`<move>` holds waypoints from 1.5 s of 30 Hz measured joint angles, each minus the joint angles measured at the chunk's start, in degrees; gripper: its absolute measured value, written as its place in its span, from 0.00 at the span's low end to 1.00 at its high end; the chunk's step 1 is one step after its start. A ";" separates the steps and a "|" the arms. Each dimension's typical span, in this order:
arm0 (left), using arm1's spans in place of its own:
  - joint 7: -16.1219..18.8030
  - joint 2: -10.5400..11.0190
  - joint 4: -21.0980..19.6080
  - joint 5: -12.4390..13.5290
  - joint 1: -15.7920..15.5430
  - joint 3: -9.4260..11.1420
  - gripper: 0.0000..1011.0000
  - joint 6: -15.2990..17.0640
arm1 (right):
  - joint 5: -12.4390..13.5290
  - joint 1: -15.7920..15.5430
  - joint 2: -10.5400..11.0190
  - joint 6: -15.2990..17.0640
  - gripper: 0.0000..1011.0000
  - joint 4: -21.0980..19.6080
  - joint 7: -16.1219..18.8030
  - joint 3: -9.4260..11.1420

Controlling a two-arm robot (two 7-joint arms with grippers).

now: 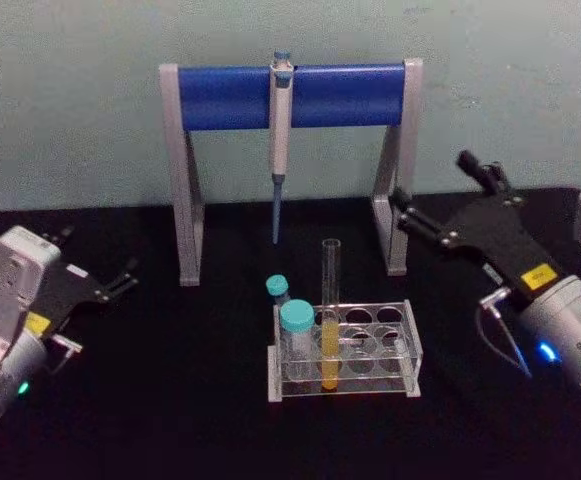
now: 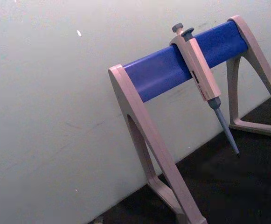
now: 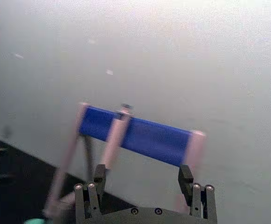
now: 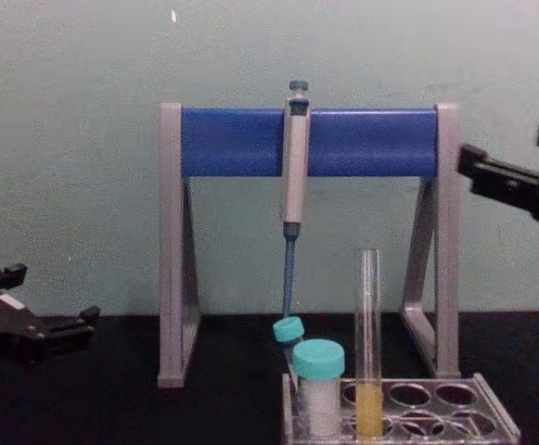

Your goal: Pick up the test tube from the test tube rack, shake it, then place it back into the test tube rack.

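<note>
The test tube [image 1: 330, 310], a tall clear glass tube with yellow liquid in its lower part, stands upright in the test tube rack [image 1: 411, 346] at the table's middle front. In the chest view the test tube [image 4: 369, 343] rises well above the rack [image 4: 494, 423]. My left gripper [image 1: 98, 262] is open, low over the table far to the left of the rack. My right gripper [image 1: 438, 188] is open and raised to the right of the rack, beside the stand's right leg. In the right wrist view my right gripper [image 3: 142, 176] holds nothing between its spread fingers.
Two teal-capped vials [image 1: 296, 318] [image 1: 277, 286] sit in the rack's left end, close beside the tube. Behind the rack stands a grey-and-blue pipette stand [image 1: 230, 97] with a pipette [image 1: 281, 130] hanging from its bar. A pale wall closes off the back.
</note>
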 joint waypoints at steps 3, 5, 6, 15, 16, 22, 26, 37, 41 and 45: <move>0.00 0.00 0.00 0.01 0.00 0.00 0.99 0.00 | -1.96 -0.68 -0.88 0.94 0.99 0.82 -2.75 1.01; 0.00 0.00 0.00 0.00 0.00 0.00 0.99 0.00 | -3.02 -0.93 -1.31 1.43 0.99 1.37 -4.01 1.30; 0.00 0.00 0.00 0.00 0.00 0.00 0.99 0.00 | -3.53 -1.04 -1.55 1.64 0.99 1.65 -4.53 1.42; 0.00 0.00 0.00 0.00 0.00 0.00 0.99 0.00 | -7.07 -1.82 -4.77 4.53 0.99 6.51 -8.84 2.26; 0.00 0.00 0.00 0.00 0.00 0.01 0.99 0.00 | -7.52 -1.89 -5.20 4.93 0.99 7.33 -9.27 2.38; 0.00 0.00 0.00 0.00 0.00 0.00 0.99 0.00 | -9.71 -2.10 -6.44 6.51 0.99 10.54 -10.25 2.36; 0.00 0.00 0.00 0.00 0.00 0.00 0.99 0.00 | -10.75 -2.08 -7.06 7.26 0.99 12.46 -10.27 2.21; 0.00 0.00 0.00 0.00 0.00 0.01 0.99 0.00 | -12.52 -1.75 -8.51 8.63 0.99 15.53 -9.63 2.70; 0.00 0.00 0.00 0.00 0.00 0.00 0.99 0.00 | -12.68 -1.73 -8.65 8.74 0.99 15.71 -9.54 2.79; 0.00 0.00 0.00 0.00 0.00 0.00 0.99 0.00 | -12.66 -1.73 -8.58 8.72 0.99 15.67 -9.54 2.73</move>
